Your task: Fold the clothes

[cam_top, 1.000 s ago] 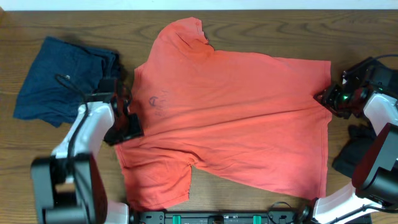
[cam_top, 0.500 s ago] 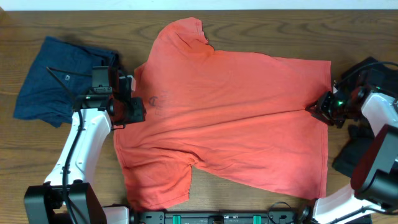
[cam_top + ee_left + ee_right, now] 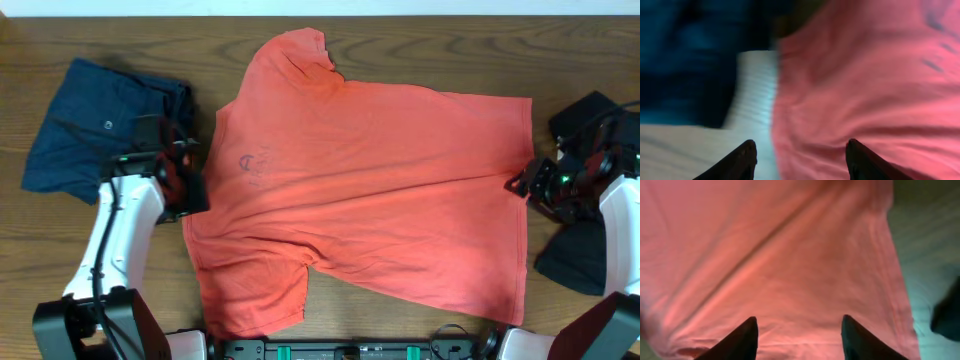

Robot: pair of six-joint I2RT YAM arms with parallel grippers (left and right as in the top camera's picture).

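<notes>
My left gripper [image 3: 802, 150] is partly open, nothing between its dark tapered fingers, above the edge of the coral T-shirt [image 3: 380, 190]; that view is blurred. My right gripper [image 3: 799, 325] is likewise parted and empty over the hem, soft knit creased in long diagonal folds. Whether either touches cloth I cannot tell. Overhead, the shirt lies spread flat across mid-frame on the wooden table [image 3: 100, 40], with a crumpled navy garment [image 3: 90, 130] at upper left and a black garment [image 3: 580, 265] at the right edge.

My left arm [image 3: 120, 232] wears white shells with black joints. The right arm [image 3: 621, 198] matches and shows a green light [image 3: 564, 181]. My fingers [image 3: 735, 161] are black.
</notes>
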